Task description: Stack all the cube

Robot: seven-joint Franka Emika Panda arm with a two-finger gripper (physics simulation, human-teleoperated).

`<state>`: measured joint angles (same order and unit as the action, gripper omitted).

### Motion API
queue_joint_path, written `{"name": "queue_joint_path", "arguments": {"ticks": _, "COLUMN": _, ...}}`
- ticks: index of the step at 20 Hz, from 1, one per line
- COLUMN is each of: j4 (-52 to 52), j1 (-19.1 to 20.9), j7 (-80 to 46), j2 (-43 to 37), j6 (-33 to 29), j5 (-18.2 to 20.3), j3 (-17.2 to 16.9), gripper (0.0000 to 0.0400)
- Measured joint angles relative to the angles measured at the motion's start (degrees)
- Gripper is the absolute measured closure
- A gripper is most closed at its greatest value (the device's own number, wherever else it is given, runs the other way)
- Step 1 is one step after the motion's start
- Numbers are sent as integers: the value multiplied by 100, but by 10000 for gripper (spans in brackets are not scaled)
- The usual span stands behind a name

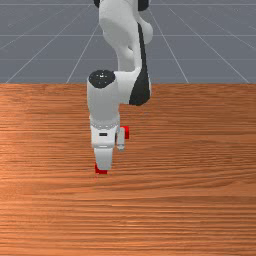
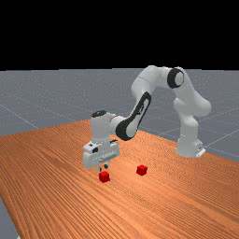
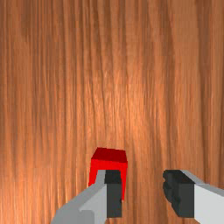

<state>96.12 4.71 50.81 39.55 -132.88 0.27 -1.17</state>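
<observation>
In the front view the gripper [image 1: 104,156] hides most of one red cube [image 1: 101,171]; a second red cube [image 1: 126,132] is partly covered by the hand, farther toward the arm's base. The far view has the gripper [image 2: 102,168] hovering just above and behind the nearer red cube [image 2: 104,177], while the other red cube [image 2: 142,170] rests on the table to the right. Seen from the wrist, the gripper [image 3: 142,192] is open with its fingers well apart. One finger overlaps a red cube [image 3: 109,165], which lies off to that finger's side, not centred in the gap.
Both cubes lie on the wooden table [image 2: 56,163], some distance apart. The arm's base [image 2: 189,144] stands at the far view's right, and the forearm [image 2: 135,116] reaches over the table well above the cubes.
</observation>
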Motion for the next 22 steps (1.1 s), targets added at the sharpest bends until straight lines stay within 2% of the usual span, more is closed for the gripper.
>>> {"name": "queue_joint_path", "arguments": {"ticks": 1, "j4": -3, "j1": 9, "j7": 12, "j2": -31, "j6": -6, "j5": 12, "j3": 7, "gripper": 310}}
{"name": "queue_joint_path", "arguments": {"ticks": 3, "j4": 46, "j1": -9, "j7": -17, "j2": -69, "j6": -70, "j5": -16, "j3": -14, "gripper": 367}}
{"name": "queue_joint_path", "arguments": {"ticks": 4, "j4": 6, "j1": -11, "j7": -20, "j2": -55, "j6": -9, "j5": -19, "j3": -16, "gripper": 223}}
{"name": "queue_joint_path", "arguments": {"ticks": 5, "j4": -464, "j1": -14, "j7": -35, "j2": 606, "j6": -138, "j5": -25, "j3": -17, "gripper": 135}}
{"name": "queue_joint_path", "arguments": {"ticks": 6, "j4": -488, "j1": -16, "j7": -37, "j2": 655, "j6": -87, "j5": -26, "j3": -19, "gripper": 82}}
{"name": "queue_joint_path", "arguments": {"ticks": 8, "j4": -519, "j1": -16, "j7": -39, "j2": 695, "j6": -65, "j5": -28, "j3": -20, "gripper": 30}}
{"name": "queue_joint_path", "arguments": {"ticks": 12, "j4": -463, "j1": -36, "j7": -114, "j2": 679, "j6": -161, "j5": -7, "j3": -26, "gripper": 5}}
{"name": "queue_joint_path", "arguments": {"ticks": 16, "j4": -429, "j1": -59, "j7": -101, "j2": 660, "j6": -177, "j5": -12, "j3": -5, "gripper": 1}}
{"name": "queue_joint_path", "arguments": {"ticks": 21, "j4": 394, "j1": 18, "j7": 11, "j2": 225, "j6": -556, "j5": 63, "j3": 58, "gripper": 0}}
{"name": "queue_joint_path", "arguments": {"ticks": 22, "j4": 294, "j1": -38, "j7": -68, "j2": 294, "j6": -458, "j5": -6, "j3": -3, "gripper": 0}}
